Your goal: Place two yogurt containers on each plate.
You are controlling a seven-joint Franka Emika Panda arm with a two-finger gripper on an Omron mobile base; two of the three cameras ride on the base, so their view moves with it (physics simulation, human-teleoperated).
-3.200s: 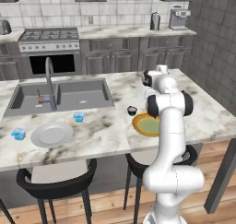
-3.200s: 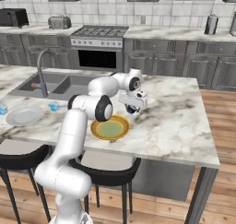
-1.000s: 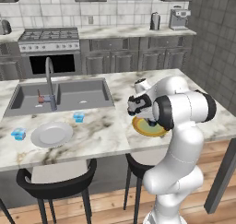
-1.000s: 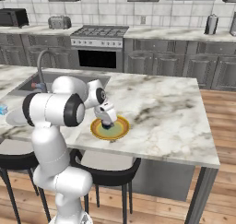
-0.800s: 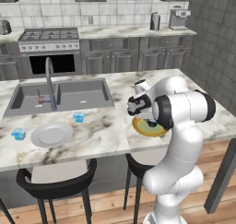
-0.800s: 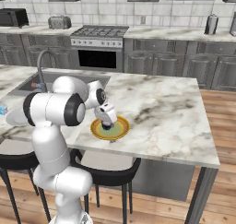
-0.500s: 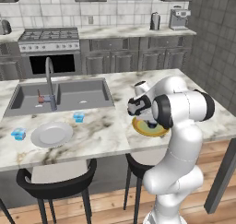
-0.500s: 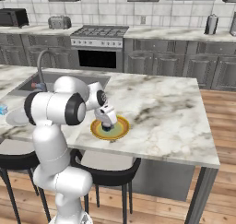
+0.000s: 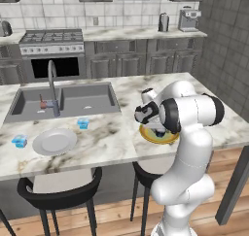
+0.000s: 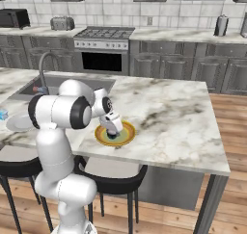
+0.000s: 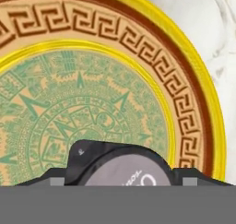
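Dark yogurt cup [image 11: 120,165] sits between my finger pads, right over the green centre of the orange-yellow plate [image 11: 193,94]; my gripper [image 10: 113,130] pinches it. Plate's on the marble island [image 10: 173,112], sink [image 9: 73,98] beside. Grey plate [image 9: 54,142] and two blue cups [image 9: 83,124] [image 9: 19,141] lie well left. Cup bottom hidden; contact unclear.

I can't read any real text from here. The pale top of the dark yogurt container [image 11: 123,170] carries a few small marks and what looks like part of a letter "O" — too cropped and blurred to make out. The orange-yellow plate [image 11: 193,103] shows a key-pattern band and green ornament — decoration, not writing. On the far appliances I see no legible brand or number.
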